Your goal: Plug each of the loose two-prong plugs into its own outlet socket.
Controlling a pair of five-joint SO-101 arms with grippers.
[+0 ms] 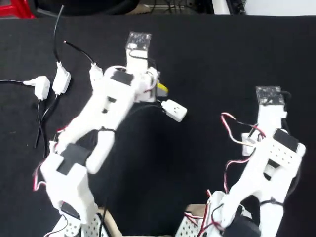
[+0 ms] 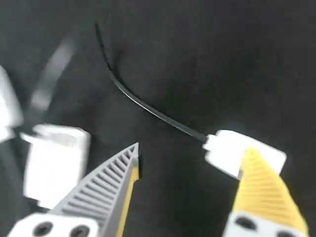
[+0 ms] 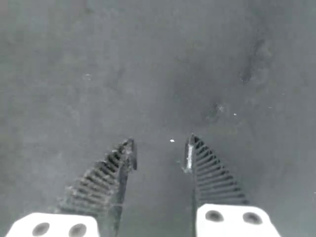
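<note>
Progress looks partial: we judge that some plugs are already in sockets. One white outlet socket (image 1: 174,109) lies loose on the black surface (image 1: 212,54), its thin black cord (image 2: 143,103) trailing away. Other white corded pieces (image 1: 61,79) lie near the far left. Our left pincer (image 2: 192,148) is spread wide and grips nothing. The socket sits at its yellow finger (image 2: 261,192), and we cannot tell whether they touch. Our right pincer (image 3: 158,148) hangs parted over bare surface, well apart, holding nothing.

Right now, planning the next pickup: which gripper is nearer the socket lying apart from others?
Left. The left gripper has the socket beside its yellow finger; the right gripper hangs well off, over cloth.
</note>
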